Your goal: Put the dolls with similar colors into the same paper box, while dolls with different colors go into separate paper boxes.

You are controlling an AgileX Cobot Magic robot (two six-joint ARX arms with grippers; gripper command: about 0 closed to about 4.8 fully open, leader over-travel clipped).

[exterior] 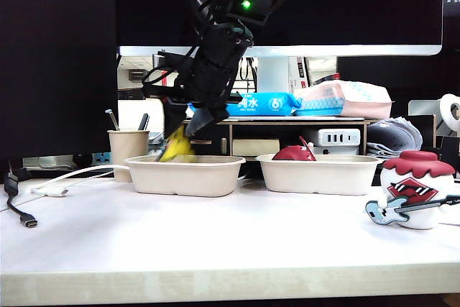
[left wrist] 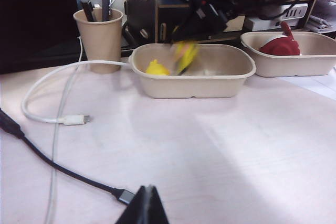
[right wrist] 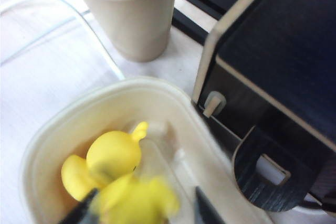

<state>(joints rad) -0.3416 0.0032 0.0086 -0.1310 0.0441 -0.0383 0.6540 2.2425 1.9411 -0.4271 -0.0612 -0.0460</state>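
My right gripper (right wrist: 145,191) hangs over the left paper box (exterior: 185,175), fingers spread. A blurred yellow doll (right wrist: 134,203) sits between them, touching one finger and apart from the other finger (right wrist: 206,207). In the exterior view that doll (exterior: 175,149) shows at the box's rim, below the right gripper (exterior: 184,133). A second yellow doll (right wrist: 113,153) lies in the same box. A dark-red doll (exterior: 293,153) is in the right paper box (exterior: 316,174). A white guitar doll (exterior: 417,192) stands on the table at the right. My left gripper (left wrist: 149,188) is shut, low over the table.
A beige pen cup (exterior: 126,150) stands just left of the left box. White and black cables (left wrist: 52,119) lie across the table's left side. A wooden shelf (exterior: 287,131) with packets stands behind the boxes, under a monitor.
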